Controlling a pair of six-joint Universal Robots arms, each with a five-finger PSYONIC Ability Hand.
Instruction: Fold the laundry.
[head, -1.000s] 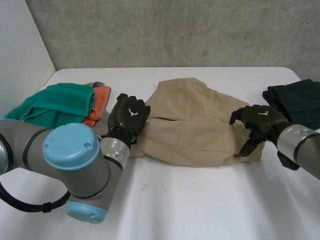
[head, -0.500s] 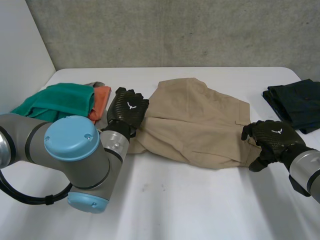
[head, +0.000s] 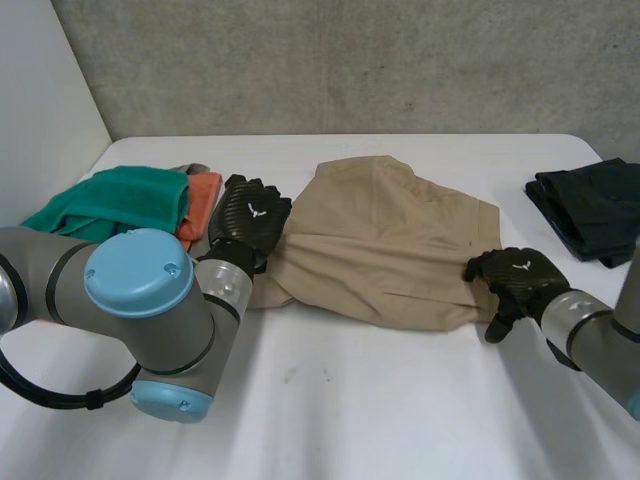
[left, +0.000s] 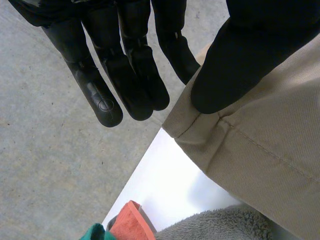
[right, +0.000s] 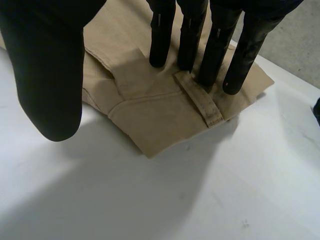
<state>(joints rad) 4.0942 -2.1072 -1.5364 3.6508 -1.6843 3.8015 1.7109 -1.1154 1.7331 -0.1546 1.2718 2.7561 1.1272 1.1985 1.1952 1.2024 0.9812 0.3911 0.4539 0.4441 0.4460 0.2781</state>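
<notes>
On the right end of the spread laundry, the right hand is open: its straight fingers press down on the near corner of the tan twill garment, their tips landing around a sewn belt loop, while the thumb stands well apart from them over the bare white counter. That corner lies flat, with a stitched hem and a folded layer under the fingertips. At the opposite end, the left hand has hold of the garment. Three of its fingers reach out straight past the garment's edge, and its thumb and index finger pinch the hemmed corner, holding it up off the counter. The garment stretches between the two hands across the middle of the counter, rumpled along its near edge. Just beside the left hand lie a grey towel, an orange cloth and a teal cloth in one heap. Beyond the right hand, near the counter's far right edge, sits a dark folded garment.
</notes>
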